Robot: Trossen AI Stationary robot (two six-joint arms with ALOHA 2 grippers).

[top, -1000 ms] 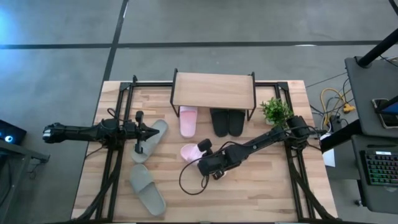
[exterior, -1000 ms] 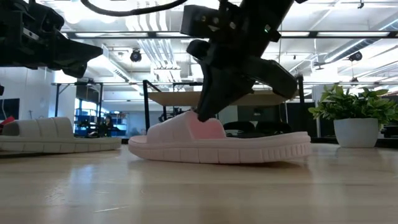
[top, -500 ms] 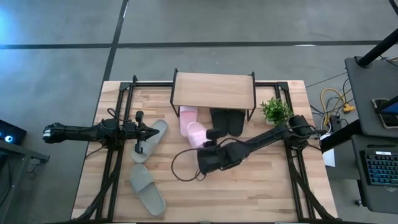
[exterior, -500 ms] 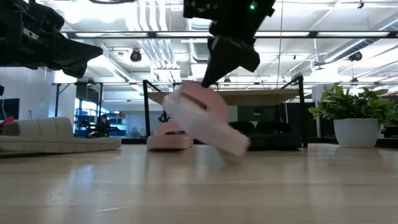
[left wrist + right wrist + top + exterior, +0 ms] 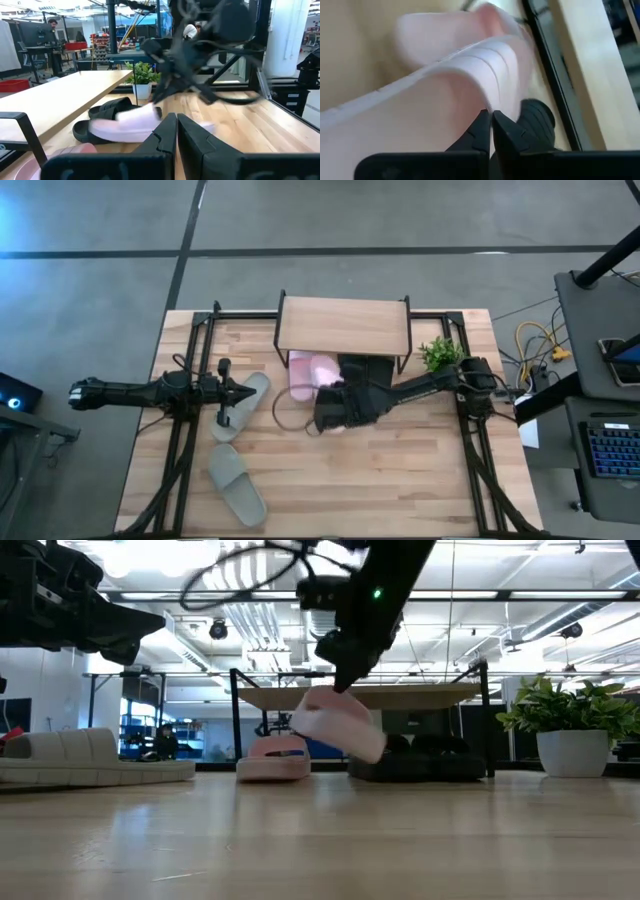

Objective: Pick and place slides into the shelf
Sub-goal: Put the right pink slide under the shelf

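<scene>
Pink slide [image 5: 322,370] hangs tilted off the counter [image 5: 400,470], clenched by its strap in right pincer [image 5: 335,385], at the shelf [image 5: 343,325] front beside its mate [image 5: 274,758]. Level it, slide in low. Left pincer [image 5: 250,394] clenched empty, waiting.

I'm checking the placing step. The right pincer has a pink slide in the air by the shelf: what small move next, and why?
Probably ease it forward and down into the gap under the shelf. The right pincer is shut on the pink slide, which hangs tilted above the table between the parked pink slide and the black pair.
</scene>
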